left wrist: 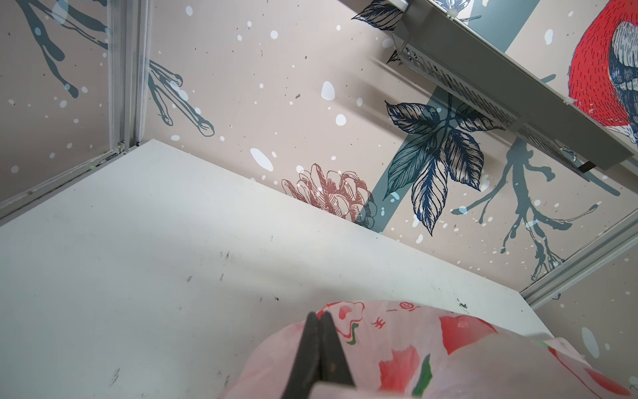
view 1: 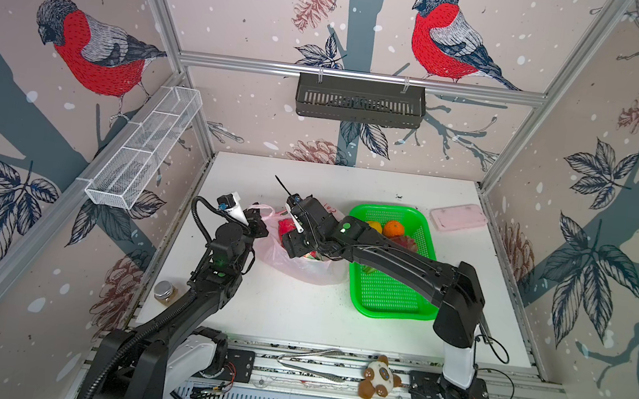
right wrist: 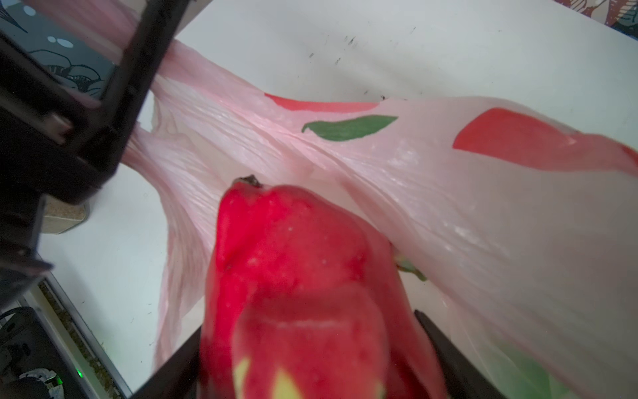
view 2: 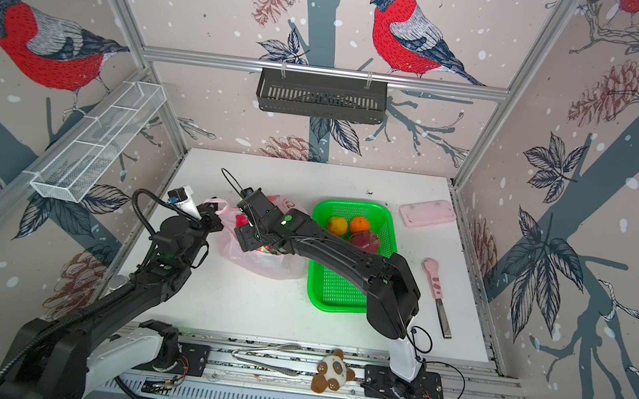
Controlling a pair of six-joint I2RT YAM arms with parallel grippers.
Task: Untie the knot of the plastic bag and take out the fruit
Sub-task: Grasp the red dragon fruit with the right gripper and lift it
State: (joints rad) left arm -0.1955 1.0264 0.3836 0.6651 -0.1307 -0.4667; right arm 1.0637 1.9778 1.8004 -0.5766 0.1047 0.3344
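- The white tabletop (view 1: 294, 314) stands in a booth of aluminium rails, with wallpaper of bullfinches, pine cones and leaves.
- Three baskets: a black basket (view 1: 360, 101) on the back rail, a white wire basket (view 1: 144, 148) on the left wall, and a green basket (view 1: 388, 297) on the table.
- One plastic bag (view 1: 300, 269) lies mid-table, just left of the green basket, mouth gaping.
- Left gripper (left wrist: 319, 316): fingers pressed together, apparently pinching the bag's gathered plastic, which runs taut to it.
- Right gripper (right wrist: 310, 345): fingers spread wide, clasping a dragon fruit (right wrist: 293, 269) at the bag's mouth.
- In the green basket: a yellow citrus (view 2: 337, 226), an orange citrus (view 2: 360, 225) and a second dragon fruit (view 2: 364, 242).
- One each: pink case (view 1: 458, 217), jar (view 1: 164, 291), tongs (view 1: 308, 365), plush toy (view 1: 380, 378), knife (view 2: 436, 283).
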